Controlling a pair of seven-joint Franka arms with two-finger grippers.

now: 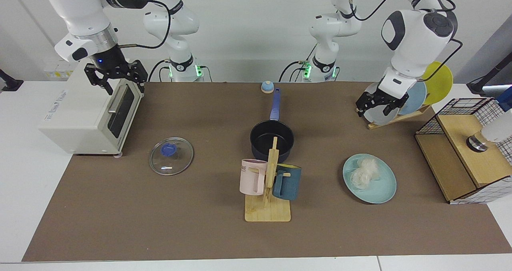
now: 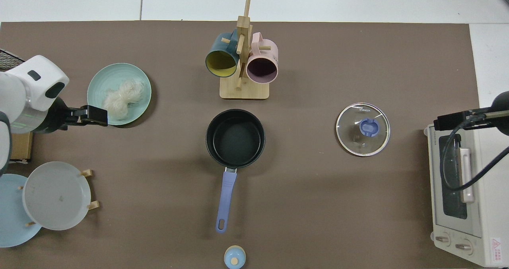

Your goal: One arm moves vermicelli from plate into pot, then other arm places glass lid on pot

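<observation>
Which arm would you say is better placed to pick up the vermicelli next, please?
Left, probably. The left gripper, open, hangs near the plate holding the vermicelli. The right gripper, open, waits above the toaster oven, across the table, beyond the pot.

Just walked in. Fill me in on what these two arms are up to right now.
Nothing is held yet. The left gripper, fingers open, hangs in front of the upright plates in the rack; from above it sits at the edge of the plate where the vermicelli lies. The pot is empty, and the glass lid lies flat on the table. The right arm waits with the right gripper open above the toaster oven.
</observation>
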